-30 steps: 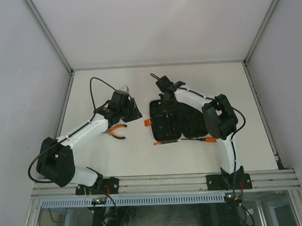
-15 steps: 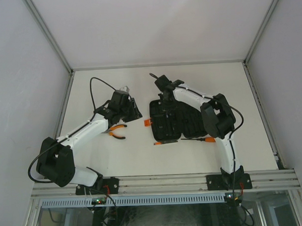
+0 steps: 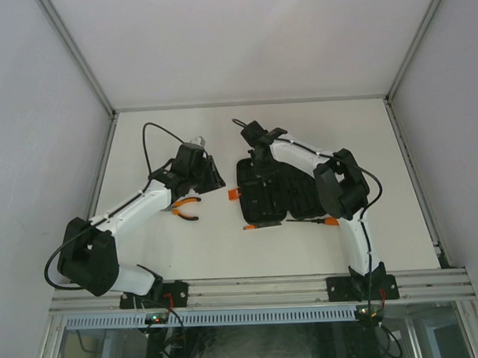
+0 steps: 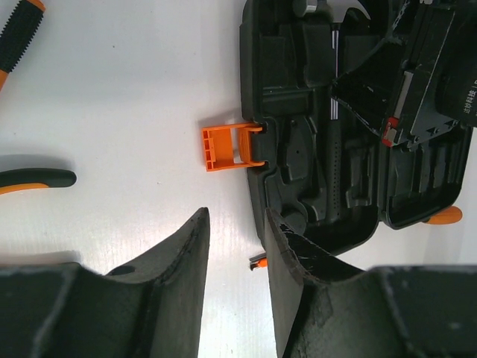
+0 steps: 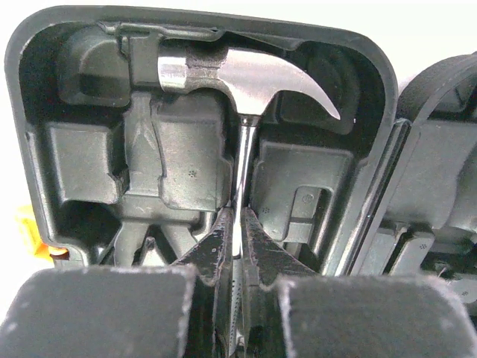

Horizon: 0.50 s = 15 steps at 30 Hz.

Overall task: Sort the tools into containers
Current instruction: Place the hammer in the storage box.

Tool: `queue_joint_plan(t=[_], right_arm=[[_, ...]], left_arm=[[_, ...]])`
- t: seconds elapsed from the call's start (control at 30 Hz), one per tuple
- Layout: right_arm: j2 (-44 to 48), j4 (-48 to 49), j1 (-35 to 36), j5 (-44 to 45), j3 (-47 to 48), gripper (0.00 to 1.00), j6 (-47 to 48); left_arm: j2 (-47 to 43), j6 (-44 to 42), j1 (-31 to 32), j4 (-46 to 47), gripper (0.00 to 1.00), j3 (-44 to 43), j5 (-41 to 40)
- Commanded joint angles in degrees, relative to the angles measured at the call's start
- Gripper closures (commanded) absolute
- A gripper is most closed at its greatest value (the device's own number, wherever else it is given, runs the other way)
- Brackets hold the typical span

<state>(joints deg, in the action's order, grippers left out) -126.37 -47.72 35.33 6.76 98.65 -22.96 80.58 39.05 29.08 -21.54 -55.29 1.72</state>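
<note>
The black tool case (image 3: 259, 200) lies open at mid-table, its orange latch (image 4: 227, 147) sticking out to the left. The steel-head hammer (image 5: 246, 74) lies in its moulded slot in the case. My right gripper (image 5: 237, 214) is shut on the hammer's thin steel shaft, over the far end of the case (image 5: 67, 149). My left gripper (image 4: 237, 216) hangs open above bare table just left of the case, with nothing between its fingers. The orange-handled pliers (image 3: 187, 208) lie on the table left of the case.
A utility knife and a thin screwdriver (image 3: 264, 224) (image 3: 315, 220) lie along the case's near edge. The knife's orange end peeks out beside my left fingers. The pliers' handles (image 4: 37, 179) show at the left of the left wrist view. Grey walls enclose the table on three sides.
My right gripper has shifted slightly left and away over the case's far end. The left gripper's fingers have narrowed a little; the left arm stays put.
</note>
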Motion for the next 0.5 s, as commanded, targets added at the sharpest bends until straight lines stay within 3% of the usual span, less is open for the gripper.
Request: queue_joint_plan(t=[0.0, 0.27, 0.47], right_arm=[[-10.0, -3.5, 1.0, 0.5, -8.6, 1.00, -0.6], [-2.0, 1.5, 1.1, 1.0, -11.3, 1.00, -0.1], [8.1, 9.0, -0.6, -5.2, -10.8, 0.95, 1.5]], left_arm=[[-0.8, 0.5, -0.3, 2.2, 0.61, 0.6, 1.2], [-0.8, 0.2, -0.3, 2.2, 0.62, 0.6, 1.2], [-1.3, 0.0, -0.4, 2.0, 0.61, 0.5, 0.3]])
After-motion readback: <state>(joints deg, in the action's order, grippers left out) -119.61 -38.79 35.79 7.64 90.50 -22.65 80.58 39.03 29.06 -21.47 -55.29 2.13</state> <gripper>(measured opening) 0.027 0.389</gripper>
